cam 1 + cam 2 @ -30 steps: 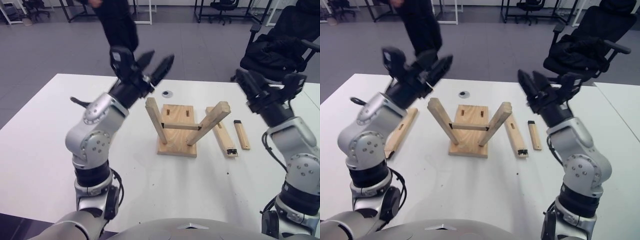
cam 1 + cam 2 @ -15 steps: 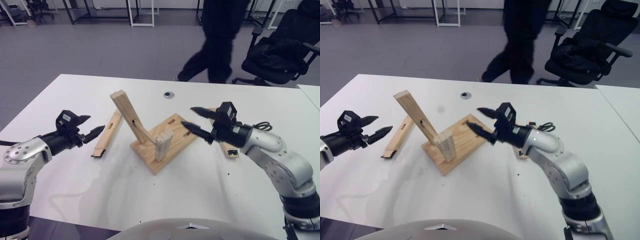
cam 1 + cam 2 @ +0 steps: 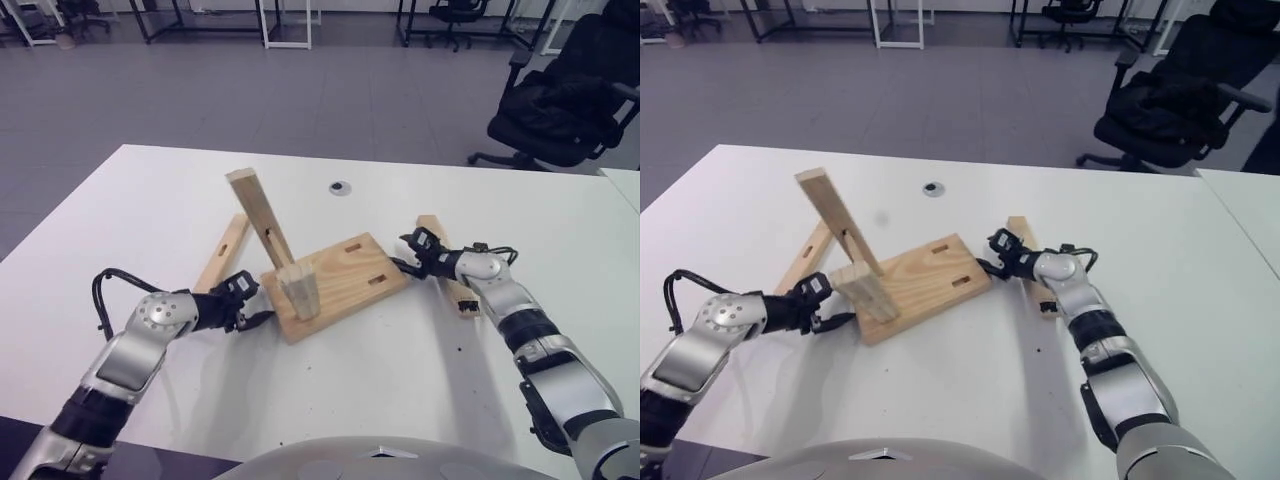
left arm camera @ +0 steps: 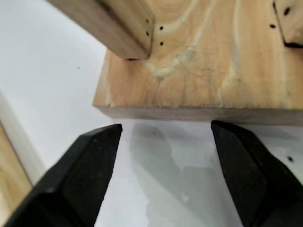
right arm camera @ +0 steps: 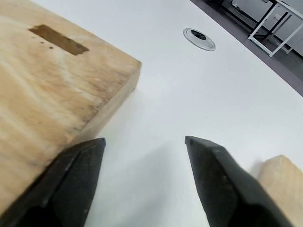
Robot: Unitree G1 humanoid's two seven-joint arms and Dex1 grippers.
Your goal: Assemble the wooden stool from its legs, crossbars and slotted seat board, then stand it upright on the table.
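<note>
1. Here, head view: the slotted seat board [image 3: 345,275] lies on the bench [image 3: 130,200], a tall leg [image 3: 257,215] slanting up from it and an equally long leg [image 3: 299,290] standing at its near corner; a loose leg [image 3: 224,252] lies left of it, another bar [image 3: 430,225] right.
2. Left wrist view: my left claw [image 4: 165,125] is open, fingertips just short of the board's edge.
3. Right wrist view: my right claw [image 5: 144,139] is open just beside the board's far corner, with the bench's grommet [image 5: 199,39] beyond.

Left hand [image 4: 164,128] and right hand [image 5: 144,140] both sit low, fingers spread apart.
</note>
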